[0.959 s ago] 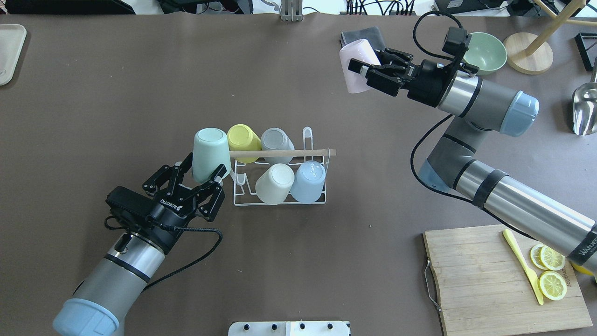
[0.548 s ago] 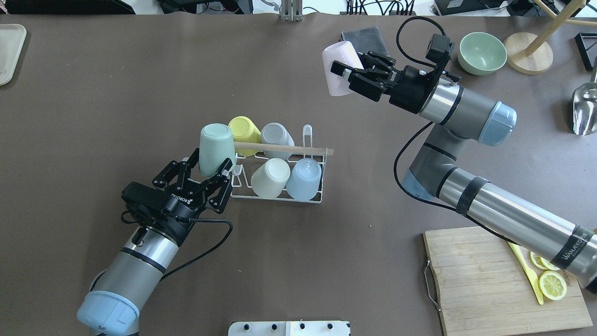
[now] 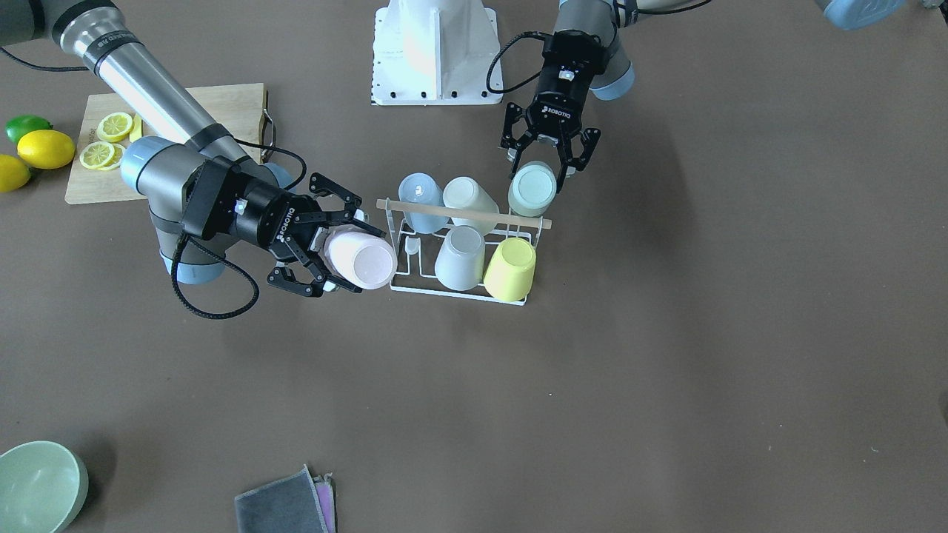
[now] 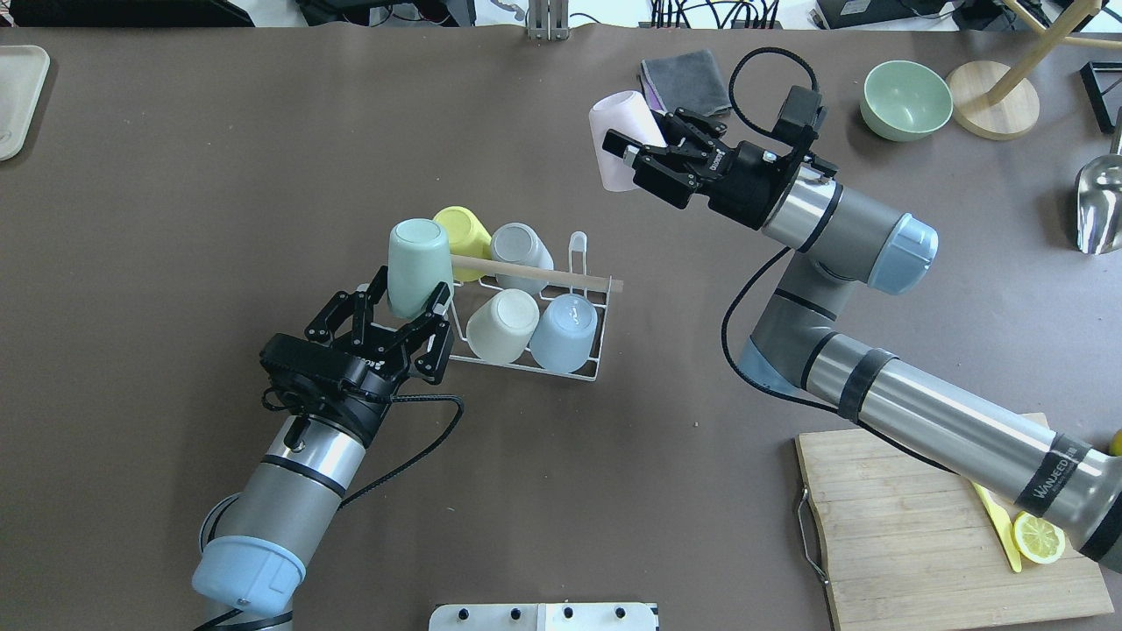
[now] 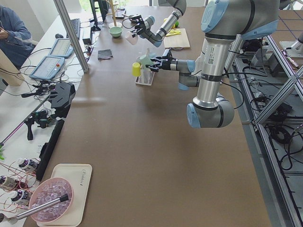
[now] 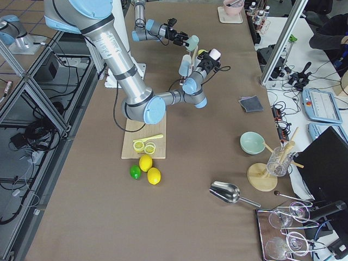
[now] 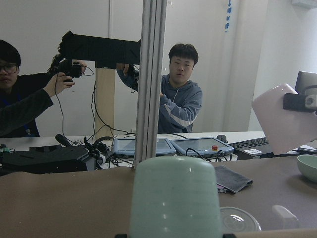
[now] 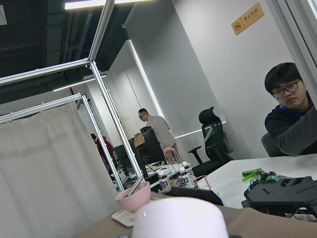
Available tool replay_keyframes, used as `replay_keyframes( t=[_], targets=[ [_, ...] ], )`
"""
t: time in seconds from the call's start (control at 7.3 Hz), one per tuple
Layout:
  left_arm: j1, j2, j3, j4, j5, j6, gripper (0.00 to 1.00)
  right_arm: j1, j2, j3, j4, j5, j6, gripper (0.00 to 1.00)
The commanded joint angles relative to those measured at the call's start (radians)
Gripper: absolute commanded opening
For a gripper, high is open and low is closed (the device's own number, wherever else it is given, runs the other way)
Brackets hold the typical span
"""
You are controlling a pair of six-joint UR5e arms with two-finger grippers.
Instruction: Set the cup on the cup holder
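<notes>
While you read the overhead view from its left, the left gripper point(image 4: 405, 305) comes first. Its fingers press on either side of a mint cup point(image 4: 419, 263), which is bottom up and tilted at the left end of the cup holder point(image 4: 576, 248). The cup's side hides the near end of the wooden rod point(image 4: 535, 273). You cannot tell from that view whether a prong is inside it. The left wrist view adds only that the mint cup point(image 7: 174, 198) fills the space between the pads.

On the holder sit a yellow cup point(image 4: 462, 232), a grey cup point(image 4: 519, 245), a cream cup point(image 4: 500, 324) and a blue cup point(image 4: 561, 331), all upturned.

Further right, the right gripper point(image 4: 644, 140) is clamped on a pink cup point(image 4: 612, 140), lying sideways in the air. Overhead, it looks well beyond the holder. The front-facing view instead sets the pink cup point(image 3: 363, 259) just beside the holder's end, by a bare prong point(image 3: 411, 244). The right-side view shows it raised above the table.

Past it you see a grey cloth point(image 4: 684, 74), a green bowl point(image 4: 907, 98) and a cutting board point(image 4: 920, 526). The front-facing and right-side views show you the lemons point(image 3: 46, 148) and the lime point(image 3: 26, 126) beside that board.
</notes>
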Motion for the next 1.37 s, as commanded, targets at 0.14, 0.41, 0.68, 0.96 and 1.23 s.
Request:
replay_keyframes(
  t=[0.14, 0.41, 0.68, 0.96, 1.23],
  targets=[
    [-0.001, -0.014, 0.031, 0.0, 0.023, -0.001, 0.08, -0.007, 0.002, -0.003, 0.0, -0.003, -0.002, 0.0],
    [-0.001, -0.012, 0.034, 0.001, 0.019, -0.001, 0.52, -0.032, 0.002, -0.002, 0.002, -0.005, -0.004, 0.0],
    [-0.001, -0.012, 0.034, 0.001, 0.019, 0.001, 0.99, -0.047, 0.018, -0.002, 0.002, -0.032, -0.015, 0.0],
    [-0.002, -0.01, 0.033, 0.001, 0.022, 0.001, 0.99, -0.082, 0.022, -0.003, 0.0, -0.068, -0.05, 0.0],
    [-0.002, -0.006, 0.015, 0.001, 0.023, 0.002, 0.99, -0.11, 0.022, -0.002, 0.003, -0.088, -0.065, 0.0]
  ],
)
